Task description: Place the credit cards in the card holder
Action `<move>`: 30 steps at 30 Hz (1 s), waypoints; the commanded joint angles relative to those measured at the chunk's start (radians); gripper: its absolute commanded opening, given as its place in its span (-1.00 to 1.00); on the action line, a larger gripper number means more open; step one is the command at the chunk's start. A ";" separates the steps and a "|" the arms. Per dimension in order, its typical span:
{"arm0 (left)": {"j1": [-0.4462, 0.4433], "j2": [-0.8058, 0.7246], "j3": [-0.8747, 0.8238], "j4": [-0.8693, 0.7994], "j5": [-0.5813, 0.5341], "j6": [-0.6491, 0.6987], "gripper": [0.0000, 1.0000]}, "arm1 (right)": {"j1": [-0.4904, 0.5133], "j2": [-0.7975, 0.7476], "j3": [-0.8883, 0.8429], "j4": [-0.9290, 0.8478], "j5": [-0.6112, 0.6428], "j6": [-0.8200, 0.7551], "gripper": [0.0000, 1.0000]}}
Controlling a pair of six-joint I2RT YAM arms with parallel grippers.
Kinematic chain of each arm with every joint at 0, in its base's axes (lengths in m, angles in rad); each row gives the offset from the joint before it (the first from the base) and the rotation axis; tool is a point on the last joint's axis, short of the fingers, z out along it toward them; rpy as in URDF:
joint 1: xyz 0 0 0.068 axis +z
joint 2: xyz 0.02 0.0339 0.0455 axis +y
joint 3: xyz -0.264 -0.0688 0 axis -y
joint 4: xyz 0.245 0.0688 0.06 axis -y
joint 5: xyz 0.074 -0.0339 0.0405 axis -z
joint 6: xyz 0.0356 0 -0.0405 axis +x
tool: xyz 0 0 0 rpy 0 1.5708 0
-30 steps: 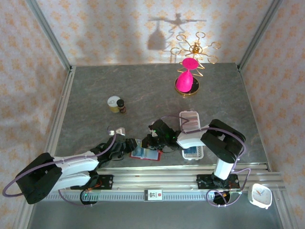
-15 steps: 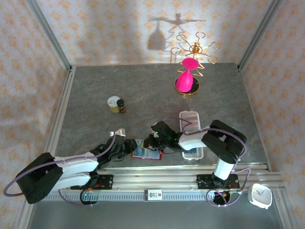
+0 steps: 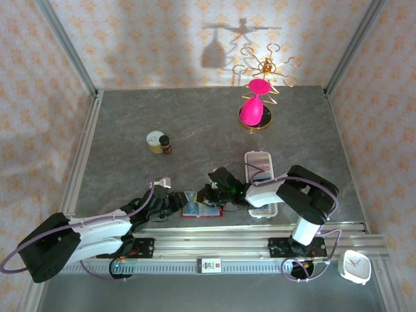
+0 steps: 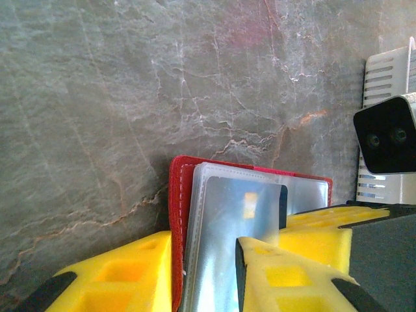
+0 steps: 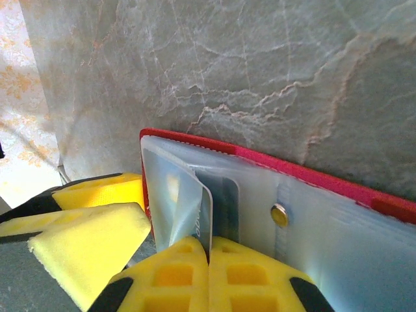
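The red card holder (image 3: 200, 210) lies open near the table's front edge, its clear sleeves facing up. My left gripper (image 3: 174, 203) reaches it from the left. In the left wrist view my left gripper (image 4: 203, 240) is part open around the card holder's (image 4: 177, 188) red cover and clear sleeves, where a grey credit card (image 4: 240, 221) sits. My right gripper (image 3: 212, 195) comes from the right. Up close my right gripper (image 5: 209, 250) is shut on a thin pale credit card (image 5: 204, 214) standing on edge among the sleeves of the card holder (image 5: 312, 175).
A long white slotted tray (image 3: 260, 183) lies just right of the wallet, under the right arm. A small jar and bottle (image 3: 158, 142) stand at mid-left. A gold stand with a pink piece (image 3: 257, 107) is at the back. A metal rail (image 3: 247, 229) edges the front.
My left gripper has slid right, up against the card holder. The right gripper has closed fully on the pale card and edged slightly right.
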 commanded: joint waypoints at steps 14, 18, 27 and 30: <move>-0.032 -0.037 0.017 -0.104 0.043 0.043 -1.00 | 0.017 -0.106 -0.003 -0.110 0.142 -0.077 -0.53; -0.033 -0.070 0.025 -0.153 0.026 0.059 -1.00 | 0.018 -0.176 0.036 -0.294 0.233 -0.138 -0.34; -0.032 -0.143 0.052 -0.254 -0.012 0.079 -1.00 | 0.018 -0.306 0.045 -0.593 0.409 -0.200 -0.24; -0.033 -0.166 0.065 -0.292 -0.031 0.083 -1.00 | 0.018 -0.337 0.043 -0.657 0.441 -0.218 -0.21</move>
